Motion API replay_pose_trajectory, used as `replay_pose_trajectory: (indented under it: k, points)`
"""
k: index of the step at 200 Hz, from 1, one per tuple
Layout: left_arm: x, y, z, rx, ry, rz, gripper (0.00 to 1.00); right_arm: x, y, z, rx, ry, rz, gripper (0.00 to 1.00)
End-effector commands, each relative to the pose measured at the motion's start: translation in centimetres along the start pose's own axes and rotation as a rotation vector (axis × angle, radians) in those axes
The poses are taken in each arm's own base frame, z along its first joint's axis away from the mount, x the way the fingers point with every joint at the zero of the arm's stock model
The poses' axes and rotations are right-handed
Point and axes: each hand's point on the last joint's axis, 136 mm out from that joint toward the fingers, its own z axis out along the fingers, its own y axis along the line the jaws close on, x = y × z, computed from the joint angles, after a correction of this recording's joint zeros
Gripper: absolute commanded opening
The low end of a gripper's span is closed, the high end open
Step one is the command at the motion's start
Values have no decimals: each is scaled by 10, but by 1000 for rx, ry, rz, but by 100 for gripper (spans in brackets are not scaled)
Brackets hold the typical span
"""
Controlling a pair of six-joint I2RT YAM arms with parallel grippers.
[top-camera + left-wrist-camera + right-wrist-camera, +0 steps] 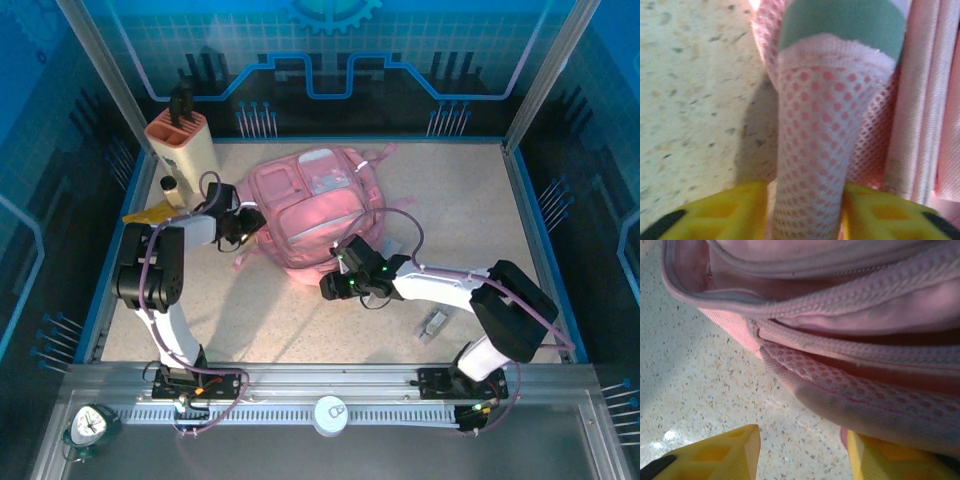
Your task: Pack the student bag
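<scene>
Jaws of the left gripper (805,205) are closing around a pink mesh strap (815,125) of the student bag (310,215), with one yellow finger on each side of it. Jaws of the right gripper (802,440) stand released. Bare speckled surface shows between its fingers, and the bag's mesh edge overlaps one finger; contact cannot be confirmed.

Counter (450,200): pale, speckled, framed in blue.

Student bag: lies flat near the counter's centre, pockets upward, between the two grippers.

Right arm (450,290): rises from its base at the near right, elbow bent out to the right, white forearm stretched left and low to the bag's near edge.

Left arm (160,270): rises from its base at the near left, folded sharply at the elbow, wrist reaching right to the bag's left side.

Beige holder (185,150): upright at the far left corner, dark items standing in it.

Yellow object (150,213): flat on the counter, just beside the left arm.

Small grey item (434,323): near the right arm's forearm.
</scene>
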Motion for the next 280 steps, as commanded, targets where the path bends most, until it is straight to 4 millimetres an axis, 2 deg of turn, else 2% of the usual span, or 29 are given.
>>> replay_pose_trajectory:
  k: [1,12,15,32,42,81,111,119,129,141,161,182,202,227,265,280]
  points:
    - [-9,-10,5,41,-19,-12,28,-30,-10,0,29,-67,-2,50]
    - [-7,-10,3,45,-11,-8,20,-33,-18,3,41,-70,4,50]
    - [-6,-11,3,46,-9,-8,17,-44,-14,0,31,-93,2,50]
    - [2,-13,0,59,9,-9,5,-65,-23,-1,43,-123,6,50]
    - [9,-16,-1,65,16,-3,2,-79,-31,-2,62,-144,3,50]
    - [48,-43,-6,117,64,-19,1,-142,-82,-15,134,-232,68,53]
    - [84,-63,-9,120,77,-58,2,-167,-109,-22,180,-252,78,56]
    - [95,-70,-8,135,81,-60,6,-170,-112,-26,186,-255,77,57]
    - [107,-75,-5,147,99,-60,21,-169,-114,-33,190,-257,75,60]
    - [112,-76,-4,142,115,-67,33,-165,-112,-42,194,-260,60,62]
    - [108,-57,-8,75,65,-83,42,-151,-103,-53,185,-240,39,65]
    - [106,-43,-12,24,38,-81,51,-127,-90,-56,191,-203,1,68]
    - [101,-28,-10,-18,23,-107,53,-106,-69,-53,164,-176,-32,69]
    - [80,-17,-8,-24,-29,-148,55,-87,-44,-46,113,-148,-52,70]
    - [57,-28,-6,37,-68,-168,57,-71,-21,-26,79,-120,-77,70]
    - [50,-25,-3,14,-99,-175,57,-65,-14,-15,62,-106,-80,69]
